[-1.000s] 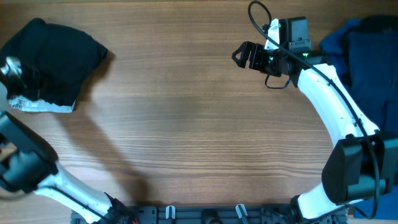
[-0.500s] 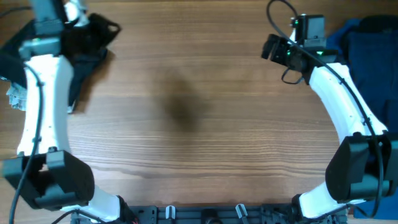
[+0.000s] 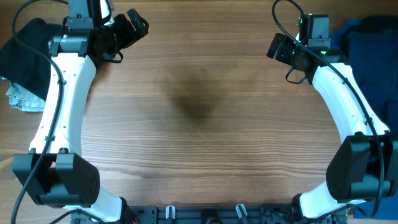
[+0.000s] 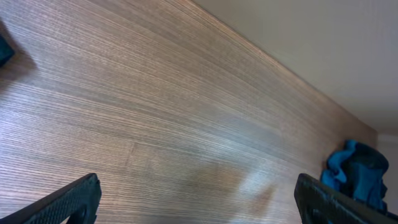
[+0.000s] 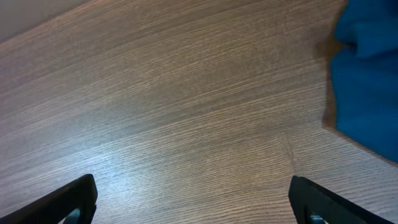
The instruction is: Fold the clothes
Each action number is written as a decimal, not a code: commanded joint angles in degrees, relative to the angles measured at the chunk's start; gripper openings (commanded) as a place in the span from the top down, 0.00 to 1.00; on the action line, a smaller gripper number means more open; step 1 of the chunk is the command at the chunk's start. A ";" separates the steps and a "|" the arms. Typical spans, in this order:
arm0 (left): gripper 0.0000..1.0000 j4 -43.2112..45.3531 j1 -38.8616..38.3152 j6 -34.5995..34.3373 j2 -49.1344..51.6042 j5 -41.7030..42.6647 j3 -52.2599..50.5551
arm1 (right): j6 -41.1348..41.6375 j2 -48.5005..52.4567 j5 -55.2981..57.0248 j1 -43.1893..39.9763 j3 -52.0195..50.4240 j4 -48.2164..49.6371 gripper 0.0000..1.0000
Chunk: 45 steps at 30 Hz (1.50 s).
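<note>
Left gripper (image 3: 137, 25) and right gripper (image 3: 274, 47) hover spread wide, both empty. The black shorts (image 3: 26, 55) lie folded at the far-left edge of the table (image 3: 199, 155). A careless grab could push them off.

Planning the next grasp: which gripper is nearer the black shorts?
Left. The left gripper is close beside the black shorts; the right gripper is at the opposite side of the table.

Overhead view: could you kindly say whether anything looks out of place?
The black shorts sit folded at the table's left edge, on top of a whitish cloth; the left claw and right claw are open, holding nothing.
</note>
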 commanded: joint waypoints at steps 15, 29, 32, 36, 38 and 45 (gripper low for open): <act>0.00 -0.02 -0.11 0.09 0.61 -0.74 -0.11 | -0.33 -43.85 4.09 1.16 0.20 -5.49 0.00; 0.00 -0.24 -0.11 0.09 0.61 -0.74 -0.11 | -0.26 -85.77 4.48 1.16 -16.92 -13.20 0.00; 0.00 -0.22 -0.11 0.09 0.61 -0.74 -0.11 | 4.13 -91.17 4.46 1.16 -33.03 -4.48 0.00; 0.00 -0.22 -0.11 0.07 0.61 -0.74 -0.11 | 7.43 -95.60 4.44 1.16 -51.32 13.90 0.01; 0.00 -0.24 -0.11 0.09 0.61 -0.74 -0.11 | 7.41 -97.00 3.67 1.16 -57.88 21.75 0.00; 0.00 -0.24 -0.11 0.09 0.61 -0.74 -0.11 | 7.39 -97.94 2.43 1.16 -70.93 35.34 0.00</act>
